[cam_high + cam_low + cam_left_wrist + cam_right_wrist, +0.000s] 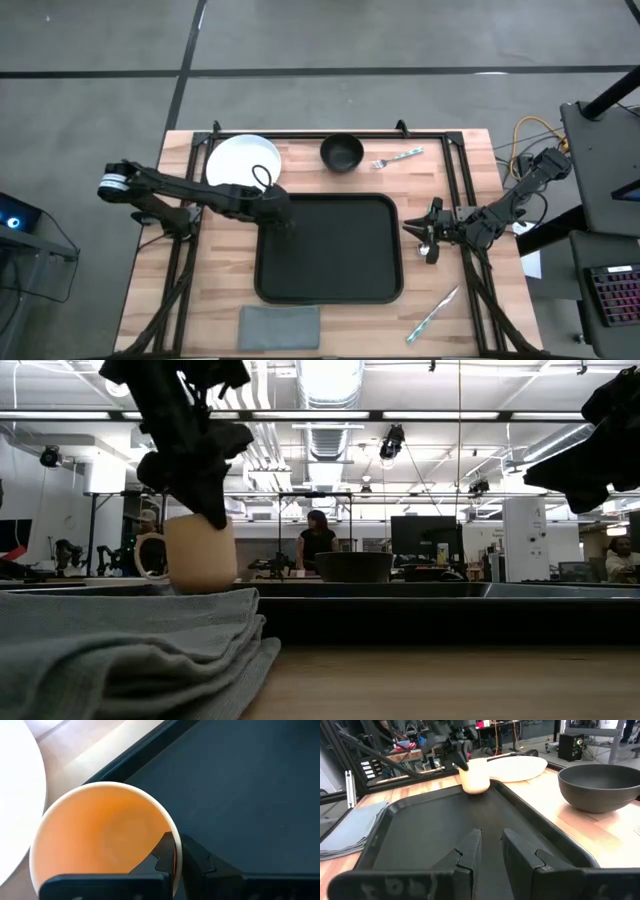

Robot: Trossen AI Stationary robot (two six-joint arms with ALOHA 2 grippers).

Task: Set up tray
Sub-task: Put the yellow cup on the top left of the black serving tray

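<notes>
while the left gripper [177, 857] pinches the mug [102, 837] rim over the tray [330, 290], the right gripper [490, 847] hangs slightly open, empty.

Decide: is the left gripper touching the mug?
Touching. The left wrist view shows the left gripper pinching the mug rim between its fingers.

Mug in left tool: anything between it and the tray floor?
Nothing visible. The left tool pinches the mug's rim at the tray's corner nearest the white plate. The tray floor beside it is bare. The right tool waits outside the tray's opposite edge.
</notes>
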